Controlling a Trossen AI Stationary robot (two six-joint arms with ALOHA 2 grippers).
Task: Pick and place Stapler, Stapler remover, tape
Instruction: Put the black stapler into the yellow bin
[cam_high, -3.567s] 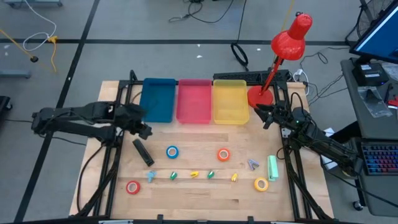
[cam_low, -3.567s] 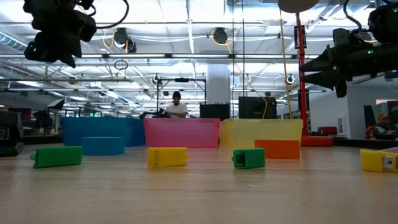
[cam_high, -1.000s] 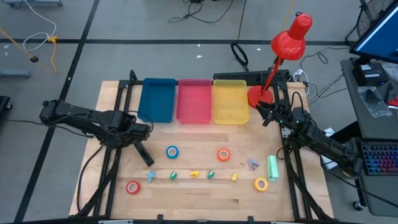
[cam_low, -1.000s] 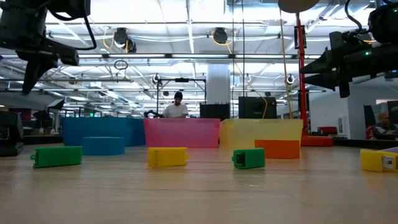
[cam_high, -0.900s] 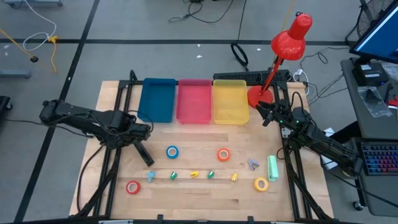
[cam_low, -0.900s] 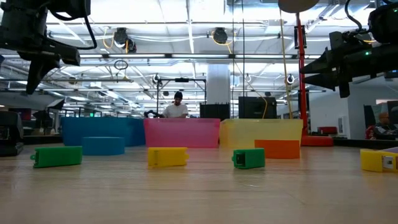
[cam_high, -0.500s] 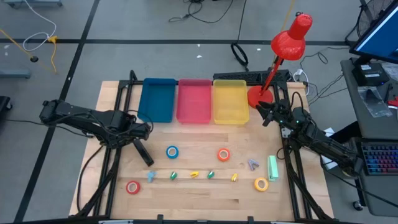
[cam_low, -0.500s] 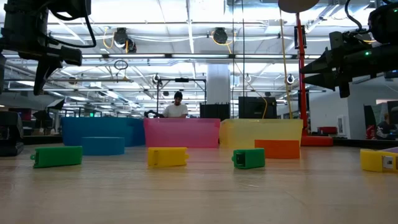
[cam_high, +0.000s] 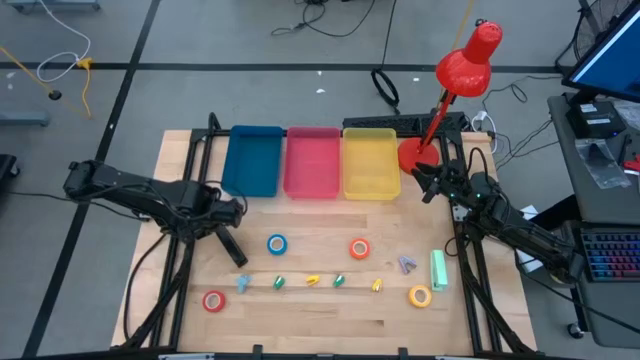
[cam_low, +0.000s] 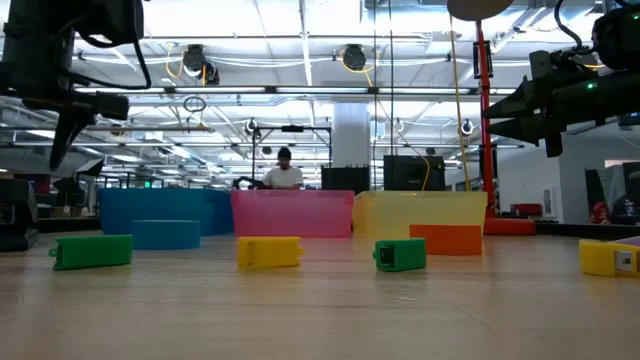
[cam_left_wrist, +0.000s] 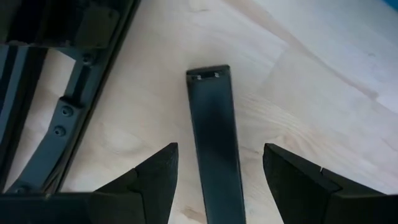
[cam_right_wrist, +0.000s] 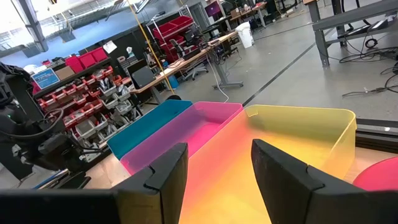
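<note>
A black stapler lies flat on the wooden table at the left, with my left gripper just above its far end. That gripper points down and is open. In the left wrist view its fingers stand on either side of the stapler without touching it. Blue tape, orange tape, red tape and yellow tape lie flat on the table. A small bluish stapler remover lies at the right. My right gripper waits open and level, above the table beside the yellow bin.
Blue, pink and yellow bins stand in a row at the far edge. A red lamp rises at the far right. A pale green oblong and several small coloured bits lie near the front.
My left gripper has sunk a little toward the stapler and turned a long way round, its fingers staying open. Nothing on the table has moved.
</note>
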